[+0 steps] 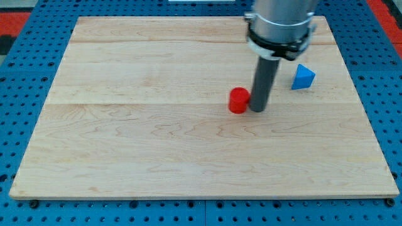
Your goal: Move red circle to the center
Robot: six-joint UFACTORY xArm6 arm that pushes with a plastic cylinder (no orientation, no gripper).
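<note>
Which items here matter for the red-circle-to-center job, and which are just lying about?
In the job:
- red circle, right of the board's middle
- my tip, against its right side
- wooden board, whose center is the target

Lying about:
- blue triangle block, right of the rod, apart from it

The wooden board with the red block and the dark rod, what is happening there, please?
A robot arm is pushing blocks on the wooden board with a dark rod. My tip is right beside the red circle, on its right in the view, apparently touching it. The red circle lies slightly right of the board's center. A blue triangle sits apart, further right.
</note>
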